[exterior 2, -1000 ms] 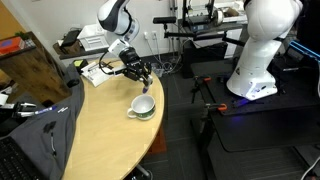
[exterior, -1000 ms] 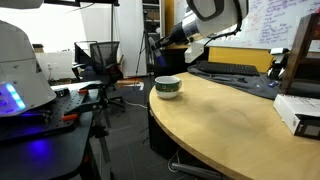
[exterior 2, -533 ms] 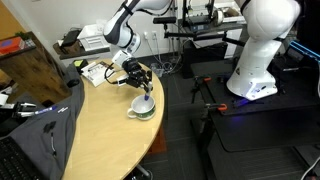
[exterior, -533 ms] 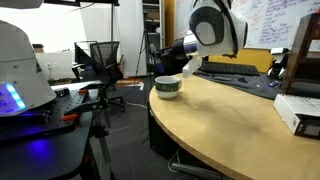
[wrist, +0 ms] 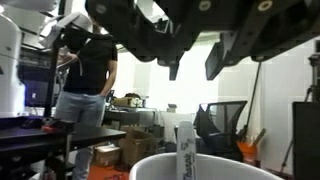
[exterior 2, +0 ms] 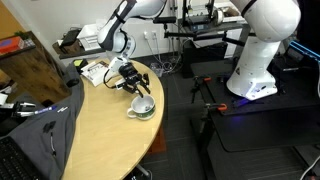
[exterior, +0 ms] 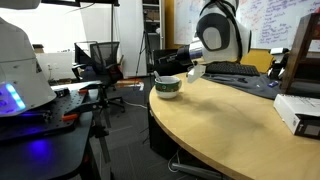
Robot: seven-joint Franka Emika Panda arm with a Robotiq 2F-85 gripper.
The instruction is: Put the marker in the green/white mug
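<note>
The green/white mug (exterior: pixel 168 87) stands near the table's rounded end, and it also shows in the other exterior view (exterior 2: pixel 142 107). My gripper (exterior: pixel 176 64) hangs just above and beside it in both exterior views (exterior 2: pixel 138 86). In the wrist view the gripper (wrist: pixel 192 70) comes in from the top with its jaws apart and nothing between them. The mug's pale rim (wrist: pixel 150 165) fills the bottom of that view. A slim pale stick, the marker (wrist: pixel 185 152), stands up inside the mug, leaning on the rim. The marker looks small in the exterior views.
The wooden table (exterior: pixel 230 125) curves round the mug, whose edge is close by. A keyboard (exterior: pixel 228 69) and a white box (exterior: pixel 298 112) lie farther along the table. Papers (exterior 2: pixel 95 72) and a dark bag (exterior 2: pixel 40 120) lie on it too. A white robot base (exterior 2: pixel 262 50) stands off the table.
The arm has swung down and tilted over the mug, bringing the gripper from above the table's end to just over the mug's rim. The mug has not moved.
</note>
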